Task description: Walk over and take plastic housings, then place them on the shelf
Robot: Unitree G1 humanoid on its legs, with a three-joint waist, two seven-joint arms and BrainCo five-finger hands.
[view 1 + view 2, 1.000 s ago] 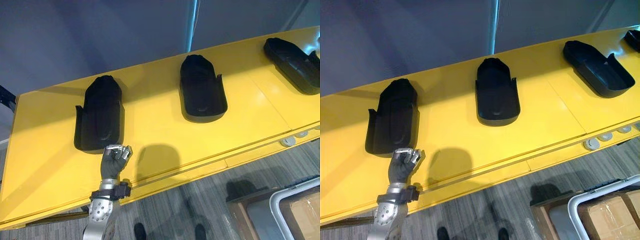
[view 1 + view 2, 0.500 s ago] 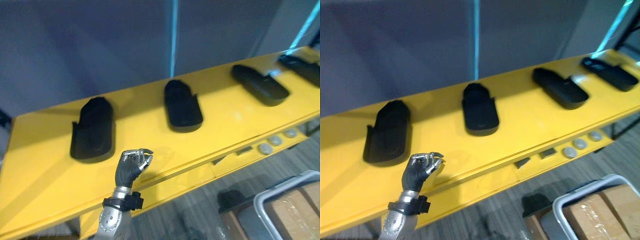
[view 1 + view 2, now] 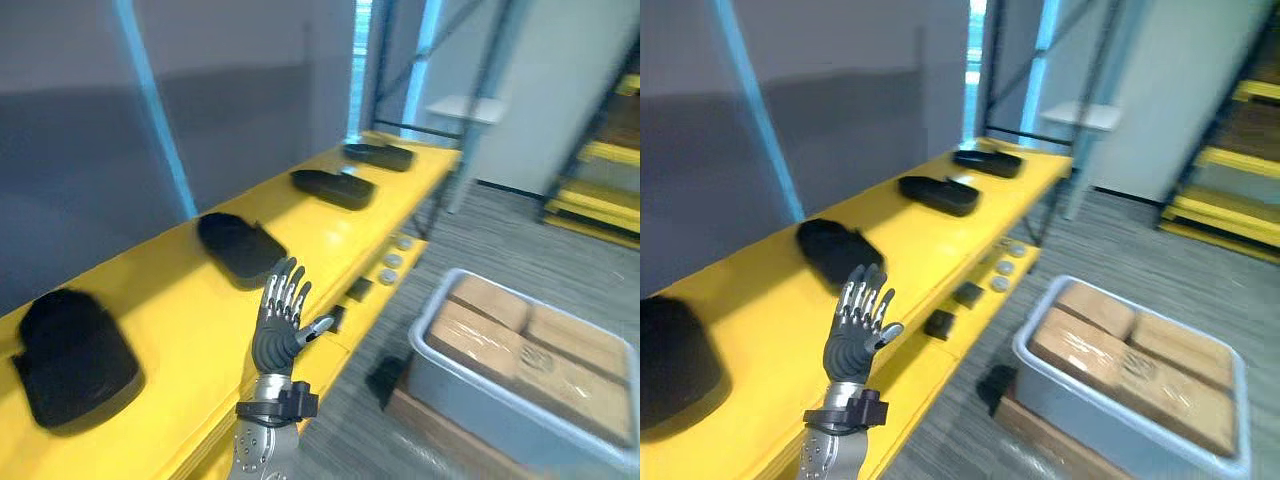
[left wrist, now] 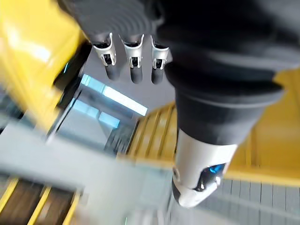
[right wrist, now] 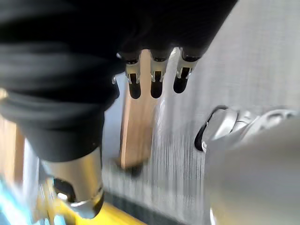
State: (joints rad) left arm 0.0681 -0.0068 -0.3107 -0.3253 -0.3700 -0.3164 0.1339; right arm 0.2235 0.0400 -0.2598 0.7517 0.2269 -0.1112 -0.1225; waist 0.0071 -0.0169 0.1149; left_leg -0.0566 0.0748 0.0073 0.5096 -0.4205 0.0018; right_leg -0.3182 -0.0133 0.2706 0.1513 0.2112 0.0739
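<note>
Lower centre, left hand [image 3: 283, 318] fingers spread wide, empty; rt hand [image 5: 152, 77] fingers relaxed. Should square up to plastic housing [image 3: 238, 248] just above it on yellow bench [image 3: 310, 225] before reaching.

Over the front edge of the yellow counter [image 3: 170, 310], left hand [image 3: 280, 322] raised with fingers spread, touching nothing. Left of the hand, bare counter top up to the nearest housing [image 3: 70, 365]. Beyond the hand, a second housing [image 3: 238, 245] close by, then a third housing [image 3: 330, 188] and a fourth housing [image 3: 380, 155] in a row farther off, bare gaps between them. Behind the row, a grey wall [image 3: 90, 150] closing off the back. Right of the hand, open floor [image 3: 480, 220], then a grey bin [image 3: 460, 385] of cardboard boxes [image 3: 490, 305] blocking low passage. Just past the hand, small round pieces [image 3: 388, 262] and a dark block [image 3: 358, 290] on the lower ledge.
</note>
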